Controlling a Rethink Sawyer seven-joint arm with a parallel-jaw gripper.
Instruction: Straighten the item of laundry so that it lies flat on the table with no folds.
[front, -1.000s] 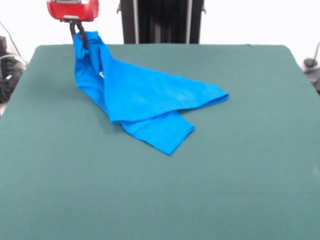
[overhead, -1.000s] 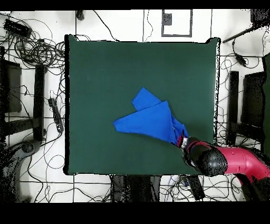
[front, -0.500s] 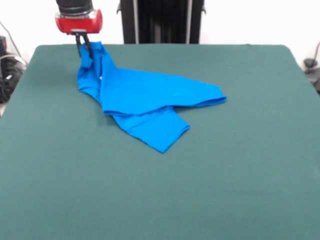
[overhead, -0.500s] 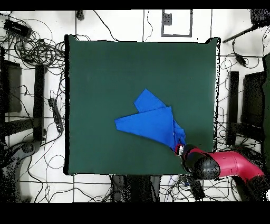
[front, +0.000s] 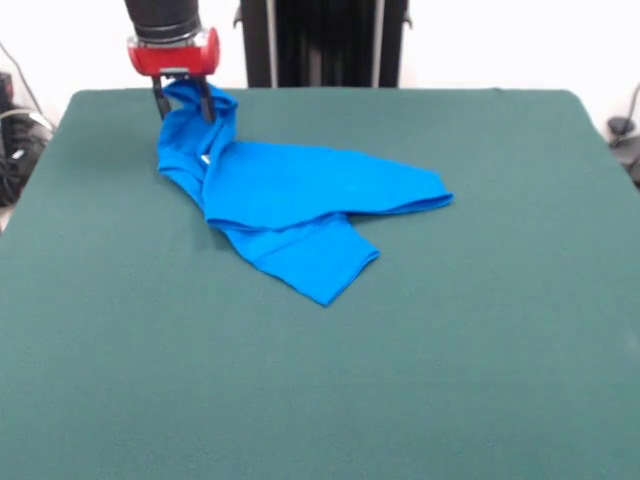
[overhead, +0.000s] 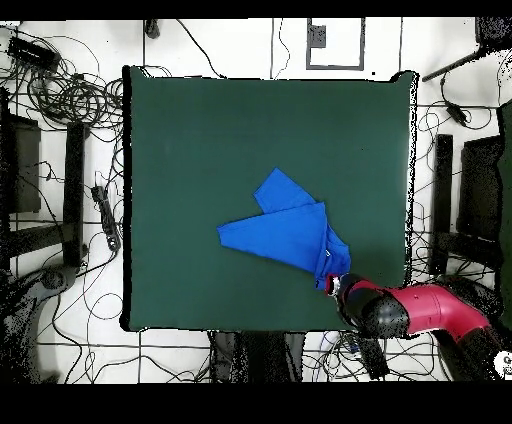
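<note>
The bright blue item of laundry lies folded over itself on the dark green table, toward the far left in the front view. One corner is bunched up in a heap under the arm. My gripper stands over that heap with its two dark fingers spread apart on either side of the cloth, so it is open. In the overhead view the shirt lies right of the table's middle, and the gripper is at its lower right corner. No print shows.
The bunched corner lies close to the table's far edge in the front view. Cables and black stands surround the table on the floor. A dark column rises behind the table.
The gripper has come down and moved a little right in the front view. Its fingers have spread apart, and the raised corner of the shirt has sunk into a heap.
</note>
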